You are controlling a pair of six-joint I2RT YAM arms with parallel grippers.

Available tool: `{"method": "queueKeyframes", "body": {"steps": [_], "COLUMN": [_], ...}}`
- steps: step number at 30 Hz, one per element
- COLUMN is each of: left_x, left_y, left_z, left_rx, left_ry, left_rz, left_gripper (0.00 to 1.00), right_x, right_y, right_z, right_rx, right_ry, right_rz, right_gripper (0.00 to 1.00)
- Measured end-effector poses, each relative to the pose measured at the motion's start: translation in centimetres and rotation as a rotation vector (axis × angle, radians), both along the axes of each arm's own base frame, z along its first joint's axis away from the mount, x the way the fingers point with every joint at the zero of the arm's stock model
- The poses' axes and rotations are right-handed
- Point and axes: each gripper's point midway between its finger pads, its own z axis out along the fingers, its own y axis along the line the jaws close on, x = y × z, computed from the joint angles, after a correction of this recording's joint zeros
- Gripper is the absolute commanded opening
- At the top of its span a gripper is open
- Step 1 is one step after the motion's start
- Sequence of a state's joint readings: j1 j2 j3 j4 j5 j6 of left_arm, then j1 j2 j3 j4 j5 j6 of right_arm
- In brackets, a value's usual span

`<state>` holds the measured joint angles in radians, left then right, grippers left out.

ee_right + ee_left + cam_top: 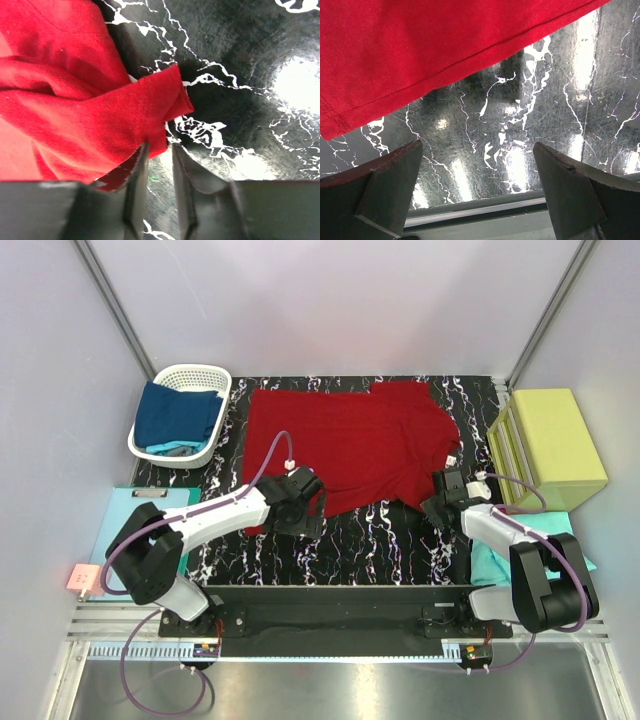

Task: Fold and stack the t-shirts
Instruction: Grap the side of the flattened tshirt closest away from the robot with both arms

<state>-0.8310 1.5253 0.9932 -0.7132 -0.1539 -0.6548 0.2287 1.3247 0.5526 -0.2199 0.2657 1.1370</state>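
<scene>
A dark red t-shirt lies spread on the black marbled table. My left gripper is open and empty just in front of the shirt's near left hem; its jaws stand wide apart over bare table. My right gripper is at the shirt's near right corner. Its jaws are nearly together, with a bunched corner of red cloth between the tips. A navy blue shirt and a bit of teal cloth lie in the basket.
A white basket stands at the back left. A yellow-green box stands at the right, with a teal cloth in front of it under my right arm. A pale-blue sheet lies at the left edge.
</scene>
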Motion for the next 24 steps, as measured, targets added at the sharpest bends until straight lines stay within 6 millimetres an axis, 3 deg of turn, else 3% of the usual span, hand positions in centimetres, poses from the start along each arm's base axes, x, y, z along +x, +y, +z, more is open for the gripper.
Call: {"method": "queueKeyframes", "body": {"steps": [15,18,19,24], "left_x": [-0.11,-0.15,-0.16,-0.18], "left_y": [-0.09,-0.13,-0.14,-0.16], "left_z": [-0.02,-0.02,-0.02,-0.01], "left_rx": [-0.002,-0.002,-0.002,-0.002], "left_ry": [0.003,0.003,0.003,0.003], "left_rz": [0.005,0.004,0.003,0.003], "left_gripper": [0.99,0.99,0.99,0.99], "right_x": [-0.39,-0.34,-0.33,-0.38], "right_y": [-0.07,-0.13,-0.14,-0.17], "right_z": [-0.22,-0.07,-0.03,-0.07], "right_rx": [-0.006,-0.01,-0.011,-0.019], "right_ry": [0.002,-0.004,-0.005,-0.003], "right_rz": [0.01,0.012,0.013,0.024], "right_gripper": [0.06,0.18,0.3,0.49]}}
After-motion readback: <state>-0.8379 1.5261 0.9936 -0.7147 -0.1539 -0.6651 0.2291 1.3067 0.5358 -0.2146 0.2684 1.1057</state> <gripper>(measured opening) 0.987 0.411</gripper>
